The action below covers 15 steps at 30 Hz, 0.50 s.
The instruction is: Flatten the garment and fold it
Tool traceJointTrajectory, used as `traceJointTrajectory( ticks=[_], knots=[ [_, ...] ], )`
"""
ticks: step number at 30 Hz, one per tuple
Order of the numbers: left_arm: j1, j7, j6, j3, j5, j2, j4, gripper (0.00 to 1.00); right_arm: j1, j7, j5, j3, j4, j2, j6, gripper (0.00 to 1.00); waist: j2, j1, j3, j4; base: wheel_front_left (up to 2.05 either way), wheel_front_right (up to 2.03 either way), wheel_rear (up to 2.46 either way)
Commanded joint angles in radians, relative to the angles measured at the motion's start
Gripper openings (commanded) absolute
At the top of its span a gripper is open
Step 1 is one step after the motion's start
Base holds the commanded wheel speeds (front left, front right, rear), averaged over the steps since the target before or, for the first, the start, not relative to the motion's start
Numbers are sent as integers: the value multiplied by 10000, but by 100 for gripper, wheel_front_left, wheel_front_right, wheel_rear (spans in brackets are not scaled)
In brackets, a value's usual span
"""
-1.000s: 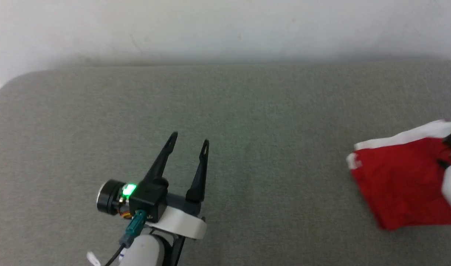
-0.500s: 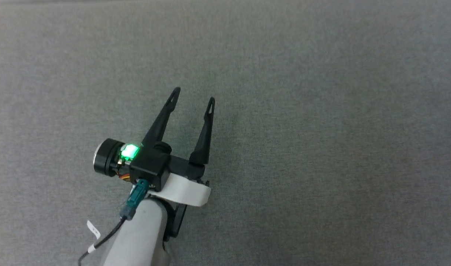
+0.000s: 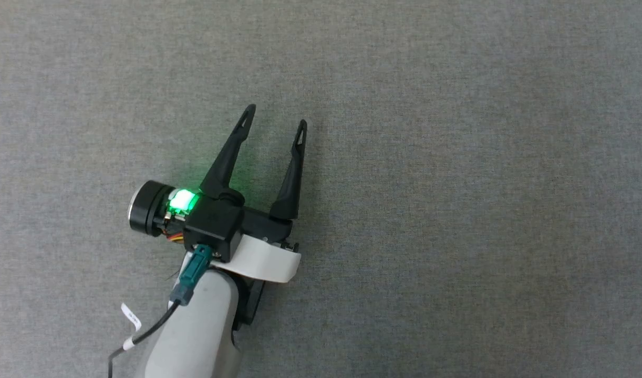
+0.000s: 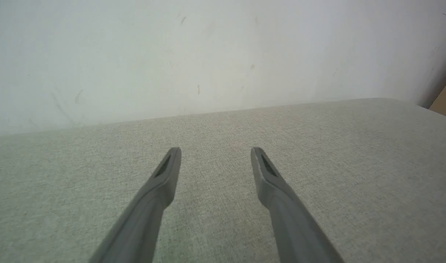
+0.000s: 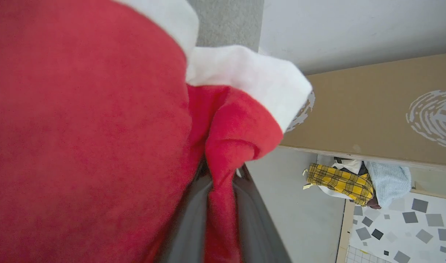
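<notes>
grey cushion [image 3: 457, 157]: beneath left gripper [image 3: 276, 115] | garment [image 5: 80, 128]: red with white trim, one fold pinched in right gripper [image 5: 223, 190], bulk left of its fingers in the wrist view | cardboard box [image 5: 372, 109]: beyond right gripper | left gripper: fingers spread, holding nothing

R-wrist | I see my right gripper [image 5: 221, 173] at 6 o'clock, dark fingers [image 5: 256, 226] pinched on a fold of the garment [image 5: 88, 128] | red cloth spreads toward 9, white stripe [image 5: 245, 76] near 12 | cardboard box [image 5: 365, 109] at 3 | yellow plaid cloth [image 5: 338, 182] at 4 | grey surface [image 5: 226, 22] at 12
</notes>
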Motion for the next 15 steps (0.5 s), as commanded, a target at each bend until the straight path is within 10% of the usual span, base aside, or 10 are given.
traceJointTrajectory(
  ticks=[1,15],
  knots=[
    [-80,-47,90,8,11,60,30,100,-175,-55,-99,-83,112,-17,-25,100,0,-2,-105,-20,0,0,0],
    [712,-47,243,279,-548,-13,339,100,-1433,-741,-154,-199,-442,547,-25,100,0,-2,-2403,-429,0,0,0]
  ],
)
